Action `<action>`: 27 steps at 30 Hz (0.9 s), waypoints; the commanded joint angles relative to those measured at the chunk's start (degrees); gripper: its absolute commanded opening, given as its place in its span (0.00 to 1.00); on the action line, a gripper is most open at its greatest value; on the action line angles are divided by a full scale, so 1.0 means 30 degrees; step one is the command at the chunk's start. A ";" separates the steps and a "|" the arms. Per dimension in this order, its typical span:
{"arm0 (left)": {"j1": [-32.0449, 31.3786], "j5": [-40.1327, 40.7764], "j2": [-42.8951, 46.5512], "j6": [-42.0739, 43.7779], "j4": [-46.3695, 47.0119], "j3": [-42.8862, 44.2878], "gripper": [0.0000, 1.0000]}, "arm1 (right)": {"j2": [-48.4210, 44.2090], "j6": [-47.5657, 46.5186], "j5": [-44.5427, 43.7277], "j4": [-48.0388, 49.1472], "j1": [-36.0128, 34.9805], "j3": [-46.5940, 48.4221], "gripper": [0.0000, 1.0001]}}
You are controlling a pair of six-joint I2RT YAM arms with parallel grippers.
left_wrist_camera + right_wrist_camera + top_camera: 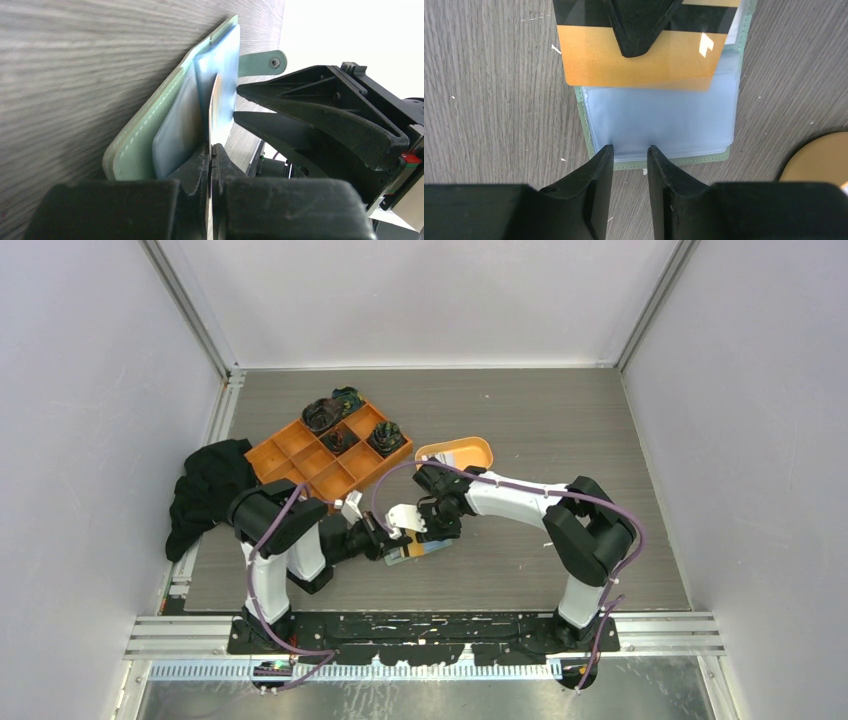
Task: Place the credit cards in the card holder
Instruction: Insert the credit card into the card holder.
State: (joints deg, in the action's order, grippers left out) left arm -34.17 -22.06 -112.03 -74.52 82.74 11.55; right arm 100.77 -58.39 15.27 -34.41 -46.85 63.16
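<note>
our left gripper (211, 150) is clamped on a thin orange plastic card with a dark band (639, 62), whose free edge lies over the glossy bluish pockets of the open sage-green folding wallet (664, 120). our right gripper (630, 150) has its fingers slightly apart, tips at the wallet's opposite edge. the wallet lies flat on the grey wood-grain table (560, 420), about midway along its near edge. an oval orange dish (455, 452) sits nearby, toward the far edge.

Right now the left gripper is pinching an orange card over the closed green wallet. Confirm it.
Not quite: the card holder lies open, not closed; the right wrist view shows its bluish pockets bare. The rest stands: the left gripper pinches the orange card over it.
</note>
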 commanded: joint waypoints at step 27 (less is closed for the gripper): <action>-0.1527 0.4556 -0.0286 -0.1939 -0.0246 -0.0972 0.00 | 0.0907 -0.0511 -0.0504 -0.0306 -0.0349 0.0218 0.35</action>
State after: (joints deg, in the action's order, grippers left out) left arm -38.46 -12.19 -112.92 -79.57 85.10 9.58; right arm 101.30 -58.85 14.87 -35.55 -47.53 63.99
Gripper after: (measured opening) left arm 0.009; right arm 0.355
